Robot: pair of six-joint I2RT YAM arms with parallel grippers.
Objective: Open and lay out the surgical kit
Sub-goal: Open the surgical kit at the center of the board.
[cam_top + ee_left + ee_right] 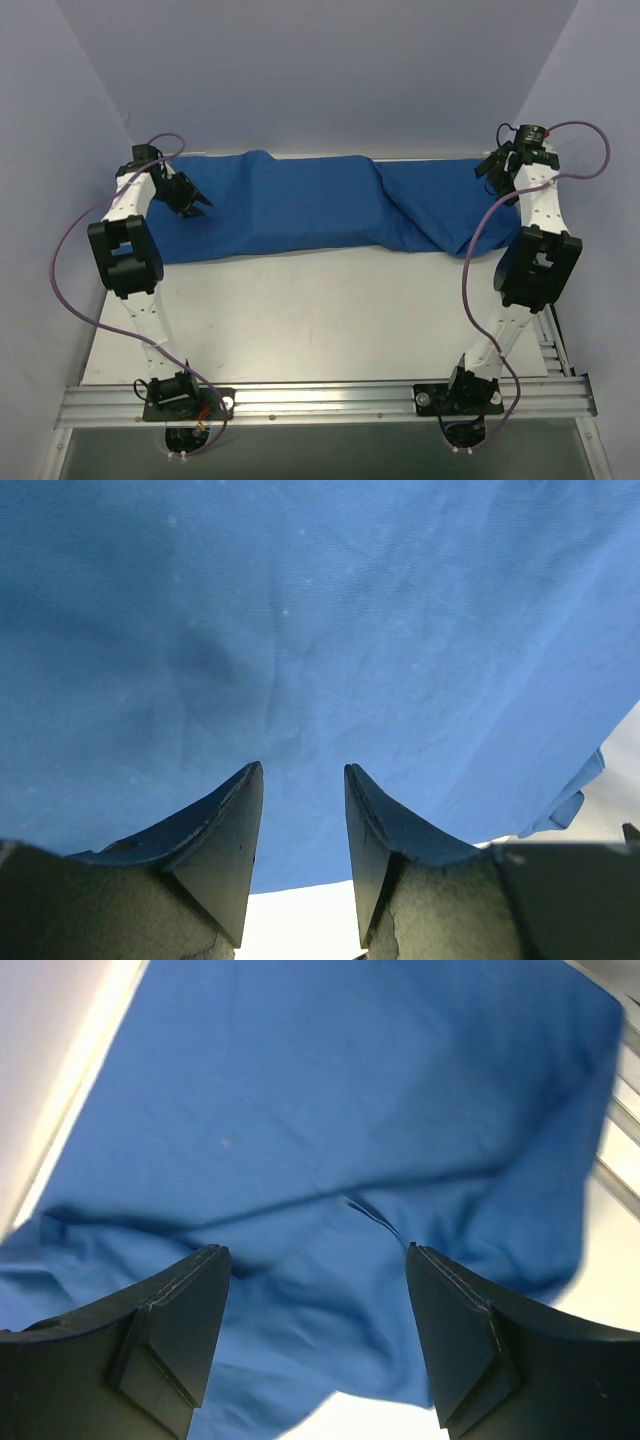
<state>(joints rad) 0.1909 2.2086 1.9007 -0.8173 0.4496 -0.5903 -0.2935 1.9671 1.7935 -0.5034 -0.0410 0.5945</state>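
**Both grippers parted over the cloth wrap (300, 205); kit not yet uncovered**

Nearest your lenses are the dark, wedge-shaped fingers (215, 830). The left gripper (303, 770) holds a moderate gap with nothing between its pads and blue fabric just beyond them. The right gripper (315, 1250) is spread wide and empty above a rumpled fold.

The wrap lies as a long band across the far part of the table (330, 310), running from your left arm to your right. It is humped along the middle and has a twisted ridge right of centre. No tray or instruments show anywhere, so you cannot tell where they sit under it.

You appear to be early in the unfolding step, since nothing is laid out yet. The next move calls for pinching a free edge and drawing it outward so the band opens flat. A layered corner (572, 798) peeks out at the right of your left wrist view and looks like a usable starting point.

The fabric is matte, woven, thin and limp, and it creases softly. Expect it to bunch and drag rather than slide over the smooth pale tabletop. Take only the top layer, and lift low so that whatever is inside does not shift.
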